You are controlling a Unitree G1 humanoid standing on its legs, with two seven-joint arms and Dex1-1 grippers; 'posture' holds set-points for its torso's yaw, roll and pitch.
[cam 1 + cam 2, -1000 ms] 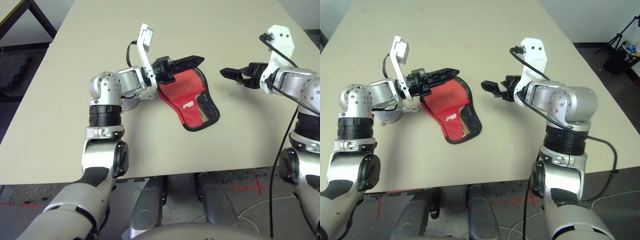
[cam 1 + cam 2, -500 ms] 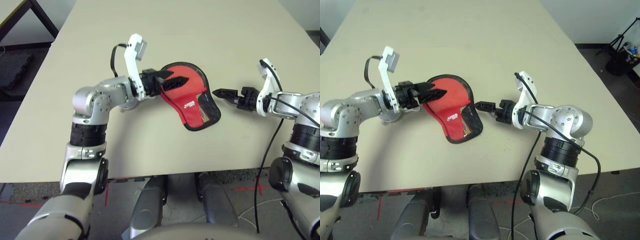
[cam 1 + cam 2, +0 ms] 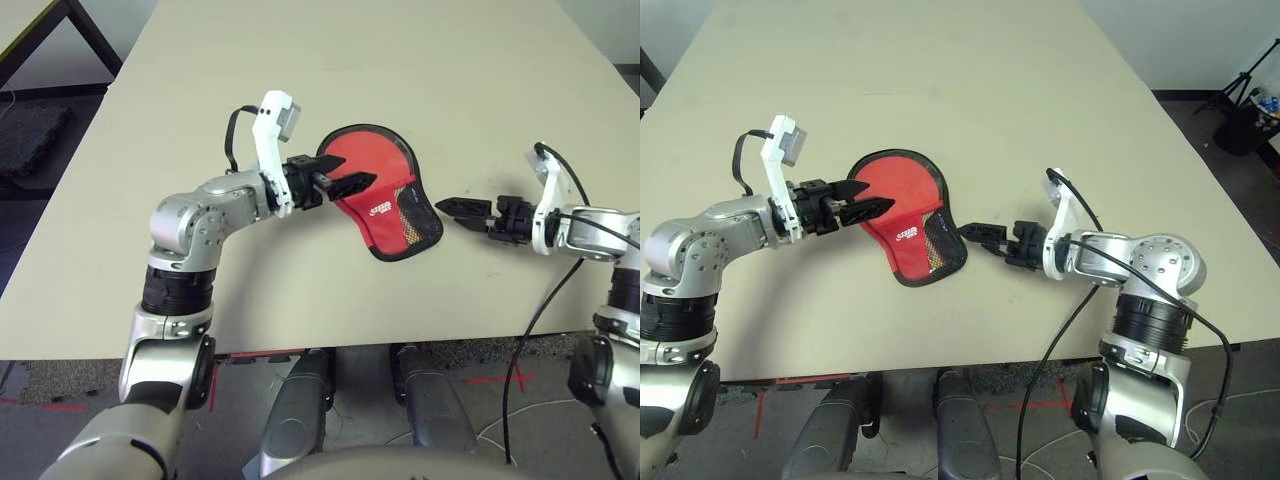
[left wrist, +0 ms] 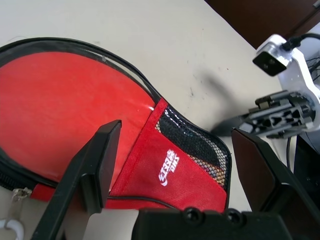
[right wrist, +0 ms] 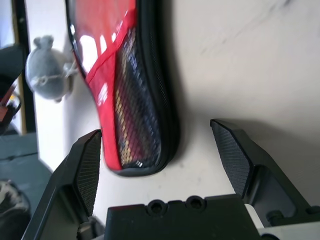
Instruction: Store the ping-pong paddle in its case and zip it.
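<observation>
Red case [image 3: 385,198] lies flat on the table [image 3: 200,80] — both arms have dropped lower. Left gripper [image 3: 345,184] hangs wide over it; right gripper [image 3: 462,207] waits wide just beside it.

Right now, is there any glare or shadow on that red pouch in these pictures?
Yes: in the left wrist view the red paddle-shaped pouch with black zipper edging shows a small white glint on its clear plastic; in the right wrist view brighter glare patches sit on it, and the beige table is shadowed beside its edge.
</observation>
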